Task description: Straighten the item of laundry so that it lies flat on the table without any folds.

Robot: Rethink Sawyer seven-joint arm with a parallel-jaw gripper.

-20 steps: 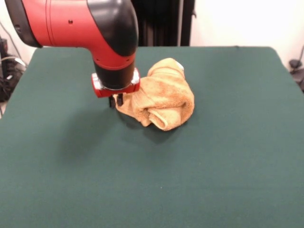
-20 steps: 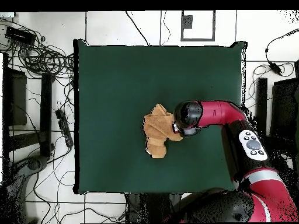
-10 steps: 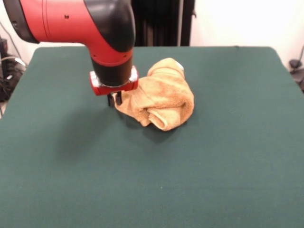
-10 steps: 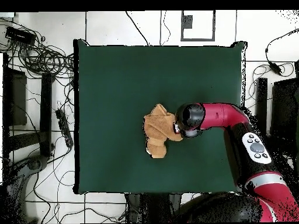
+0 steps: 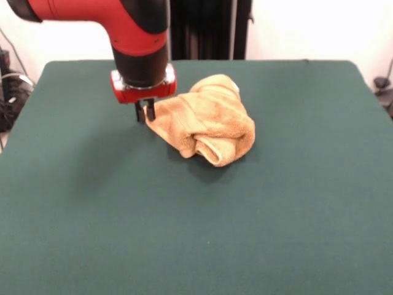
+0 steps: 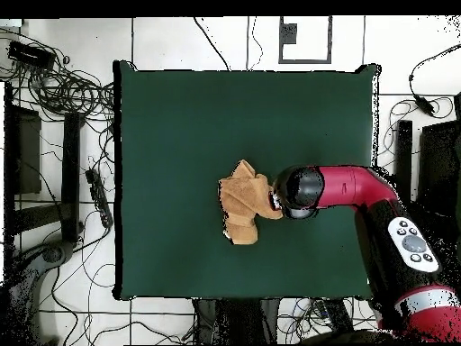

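The golden-orange towel (image 5: 209,120) lies bunched in a crumpled heap near the middle of the dark green table (image 5: 196,233); it also shows in the overhead view (image 6: 241,200). My gripper (image 5: 145,113) is at the heap's left edge in the front view, shut on a corner of the towel and lifting it a little off the table. A bit of the white tag (image 5: 234,85) shows at the heap's far side. In the overhead view the arm's head (image 6: 299,191) hides the gripper.
The arm (image 6: 360,194) reaches in from the overhead view's right side. Cables (image 6: 63,90) and dark equipment lie on the floor round the table. A black stand (image 5: 209,27) rises behind the table's far edge.
My gripper has risen with the towel's corner in it, drawing that edge up. The heap has shifted slightly.
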